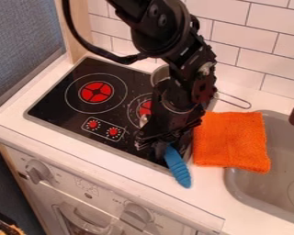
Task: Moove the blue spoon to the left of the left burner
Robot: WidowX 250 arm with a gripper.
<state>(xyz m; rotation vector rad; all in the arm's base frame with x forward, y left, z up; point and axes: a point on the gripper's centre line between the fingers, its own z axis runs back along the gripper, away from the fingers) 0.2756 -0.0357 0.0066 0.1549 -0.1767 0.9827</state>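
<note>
White tiles [251,46] rise behind a pale counter [214,199]. Gripper [157,147]: lower centre of the frame, over the near right part of the black stove [57,112]; we cannot tell whether it is wide, narrow or gripping. We log the blue spoon [177,167] at its lower right, upper end at the gripper, ridged end pointing down-frame. Farther out we note an orange cloth [231,140] right of centre, a grey sink [278,181] at the right edge, and the left burner [96,92] upper left.
</note>
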